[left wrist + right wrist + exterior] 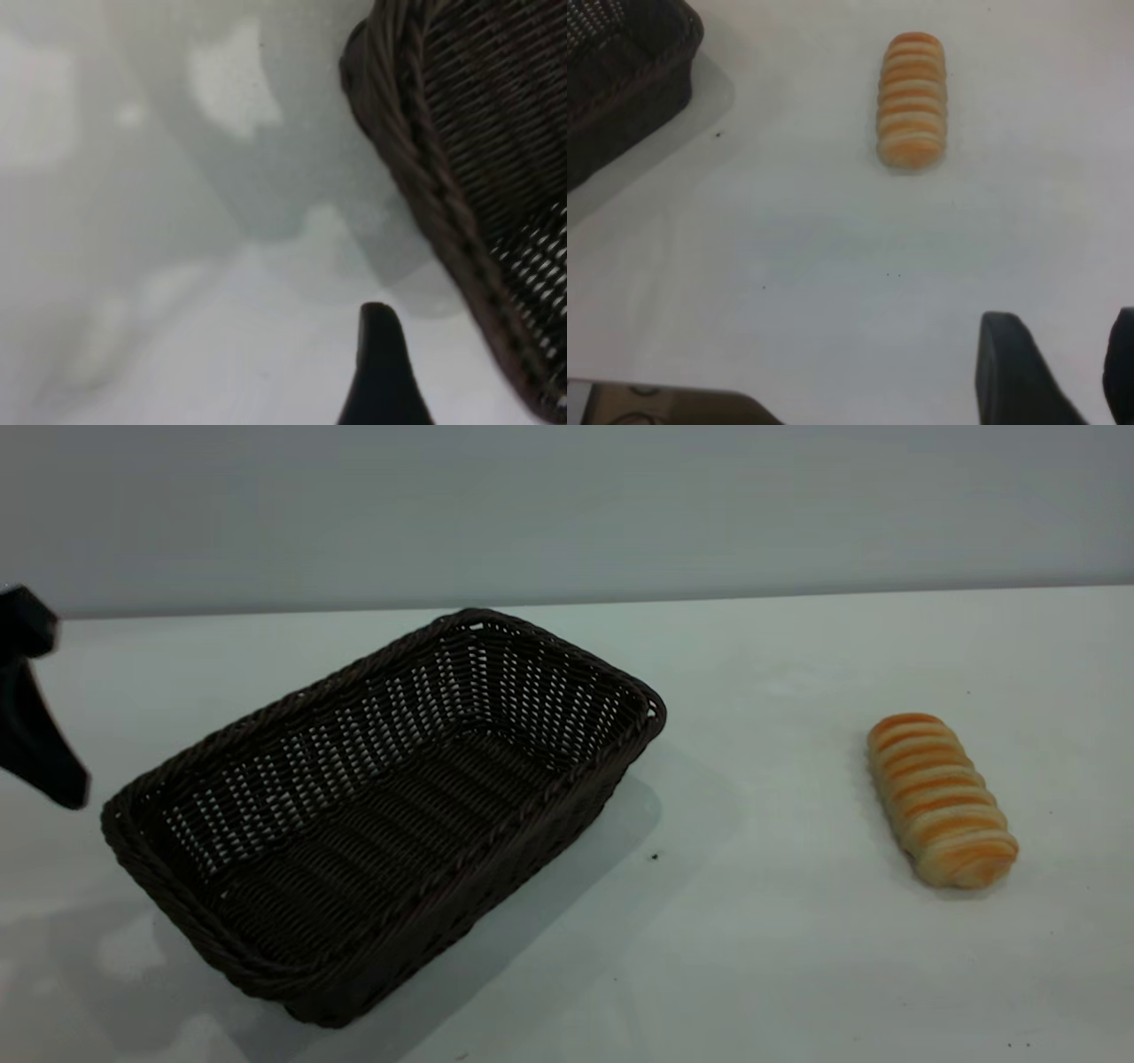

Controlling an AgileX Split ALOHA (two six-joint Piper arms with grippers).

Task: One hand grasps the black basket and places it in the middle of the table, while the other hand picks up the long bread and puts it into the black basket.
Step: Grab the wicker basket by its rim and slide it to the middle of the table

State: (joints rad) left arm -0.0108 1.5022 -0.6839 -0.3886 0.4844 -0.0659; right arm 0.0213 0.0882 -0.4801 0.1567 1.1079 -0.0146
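The black basket (pixel 381 815) sat left of centre on the bench (pixel 753 957), its long axis running diagonally from near-left to far-right. The long bread (pixel 941 799) lay well apart to its right, lengthwise front to back. The left gripper (pixel 35 717) hovered beside the basket's left end, fingers wide open; the right gripper (pixel 1081 372) had fingers spread.

Empty black basket (pixel 381 815) sits well apart from striped long bread (pixel 941 800).
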